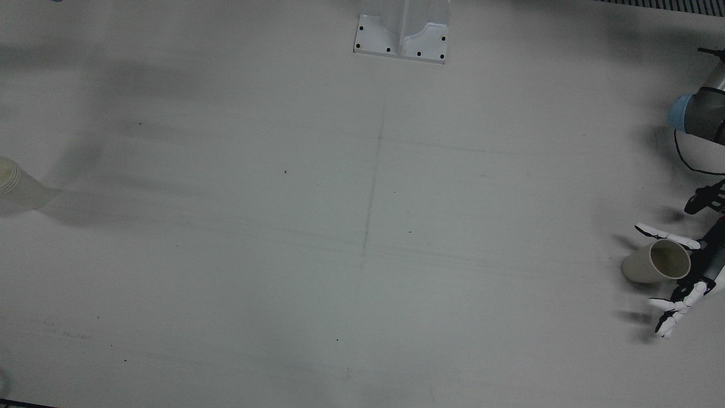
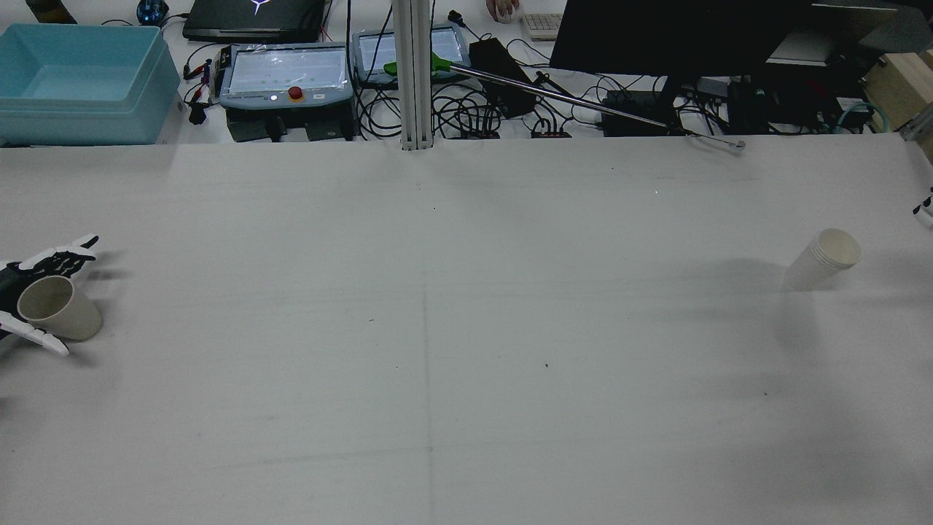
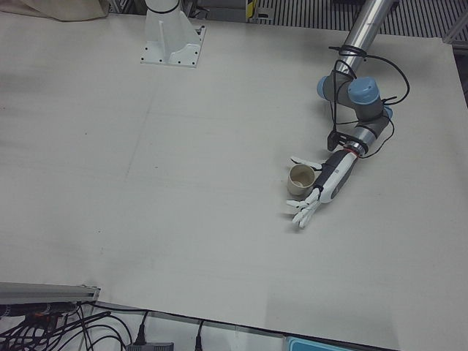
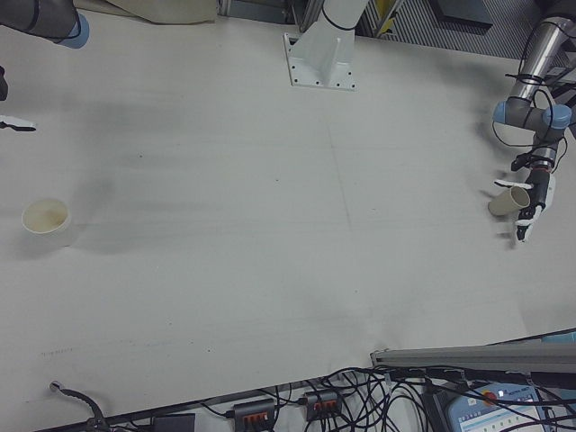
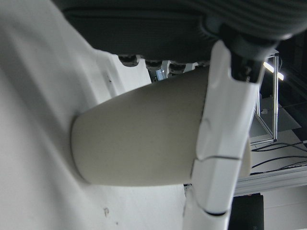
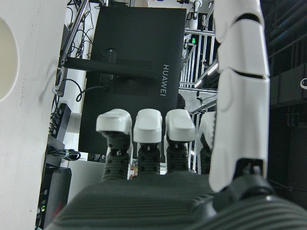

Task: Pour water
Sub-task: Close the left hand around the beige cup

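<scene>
1. Left hand (image 3: 319,191) sits open around a tan paper cup (image 3: 300,179) standing on the bench (image 3: 183,183), fingers spread either side; contact unclear.
2. Right hand (image 6: 163,143) is open, holding nothing; a white cup (image 2: 827,259) stands well apart.

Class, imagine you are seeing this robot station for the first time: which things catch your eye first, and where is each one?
The left hand stands out over the table, its white fingers spread around a beige paper cup. A second, paler cup stands alone far across the table on the robot's right. Between them the broad white table lies bare.
</scene>
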Robot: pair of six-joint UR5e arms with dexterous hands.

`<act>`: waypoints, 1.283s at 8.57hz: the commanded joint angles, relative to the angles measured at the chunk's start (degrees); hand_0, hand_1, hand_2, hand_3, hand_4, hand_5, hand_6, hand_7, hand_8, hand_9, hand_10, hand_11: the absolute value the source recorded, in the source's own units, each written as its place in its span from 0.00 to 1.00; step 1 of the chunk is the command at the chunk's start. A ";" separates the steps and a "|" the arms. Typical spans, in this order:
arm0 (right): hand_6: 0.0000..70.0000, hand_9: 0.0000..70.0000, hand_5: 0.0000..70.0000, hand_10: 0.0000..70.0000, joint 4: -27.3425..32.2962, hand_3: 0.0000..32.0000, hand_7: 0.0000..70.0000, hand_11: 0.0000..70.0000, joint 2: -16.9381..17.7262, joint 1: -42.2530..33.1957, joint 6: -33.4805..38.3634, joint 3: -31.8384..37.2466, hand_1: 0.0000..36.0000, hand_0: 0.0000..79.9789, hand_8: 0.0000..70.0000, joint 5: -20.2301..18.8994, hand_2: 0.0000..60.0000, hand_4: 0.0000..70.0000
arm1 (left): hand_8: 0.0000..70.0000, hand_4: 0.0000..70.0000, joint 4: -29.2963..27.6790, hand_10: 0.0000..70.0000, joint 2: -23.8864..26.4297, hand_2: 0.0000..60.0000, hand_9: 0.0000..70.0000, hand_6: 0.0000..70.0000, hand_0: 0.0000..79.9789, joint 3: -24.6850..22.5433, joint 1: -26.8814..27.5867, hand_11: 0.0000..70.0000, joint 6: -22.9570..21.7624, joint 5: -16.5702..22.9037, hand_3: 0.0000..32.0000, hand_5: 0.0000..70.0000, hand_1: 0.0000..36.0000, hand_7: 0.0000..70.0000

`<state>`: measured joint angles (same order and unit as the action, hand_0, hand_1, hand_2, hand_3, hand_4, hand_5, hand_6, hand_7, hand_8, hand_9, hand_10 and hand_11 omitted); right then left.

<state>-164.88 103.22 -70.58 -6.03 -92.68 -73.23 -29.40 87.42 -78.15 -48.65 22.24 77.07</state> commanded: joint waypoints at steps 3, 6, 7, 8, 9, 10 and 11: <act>1.00 1.00 1.00 0.75 0.00 0.00 1.00 1.00 0.05 -0.26 0.05 -0.05 0.39 0.86 1.00 0.01 0.13 0.87 | 0.10 1.00 0.31 0.06 -0.06 0.00 0.09 0.18 1.00 -0.25 0.04 0.10 -2.90 0.01 0.00 1.00 0.55 0.21; 1.00 1.00 1.00 0.75 0.00 0.00 1.00 1.00 -0.04 -1.31 0.05 -0.57 0.39 0.86 1.00 0.01 0.13 0.86 | 0.17 1.00 2.23 0.10 -0.06 0.69 0.17 0.28 1.00 -1.39 0.04 0.19 -5.96 -0.08 0.00 1.00 1.00 0.29; 1.00 1.00 1.00 0.74 0.09 0.00 1.00 1.00 -0.13 -1.67 -0.03 -1.27 0.39 0.86 1.00 -0.07 0.12 0.86 | 0.17 1.00 3.29 0.11 -0.06 1.00 0.18 0.29 1.00 -2.27 -0.04 0.20 -7.80 -0.17 0.00 1.00 1.00 0.31; 1.00 1.00 1.00 0.71 0.61 0.00 1.00 1.00 -0.82 -1.15 -0.30 -0.93 0.39 0.87 0.97 -0.08 0.10 0.83 | 0.17 1.00 4.34 0.11 -0.32 1.00 0.17 0.29 1.00 -3.49 -0.13 0.20 -9.30 -0.17 0.00 1.00 1.00 0.32; 1.00 1.00 1.00 0.69 3.49 0.00 1.00 0.98 -0.83 0.16 -0.82 2.47 0.37 0.83 0.95 -0.08 0.07 0.82 | 0.17 1.00 6.53 0.11 -0.67 1.00 0.18 0.29 1.00 -6.03 -0.22 0.20 -10.19 -0.17 0.00 1.00 1.00 0.33; 0.91 1.00 1.00 0.55 10.74 0.00 0.93 0.79 -2.31 3.66 -0.91 11.90 0.35 0.81 0.84 0.27 0.00 0.77 | 0.16 1.00 8.12 0.11 -0.67 1.00 0.18 0.28 1.00 -7.62 -0.13 0.20 -10.72 -0.17 0.00 1.00 1.00 0.34; 0.91 1.00 1.00 0.55 18.29 0.00 0.93 0.79 -4.93 4.47 -0.83 22.61 0.35 0.81 0.84 0.62 0.00 0.77 | 0.16 1.00 9.61 0.11 -0.67 1.00 0.18 0.28 1.00 -8.59 -0.05 0.21 -11.33 -0.17 0.00 1.00 1.00 0.34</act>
<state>-159.97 102.00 -69.72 -6.66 -88.17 -73.18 -23.27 86.90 -83.65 -48.78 12.51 76.91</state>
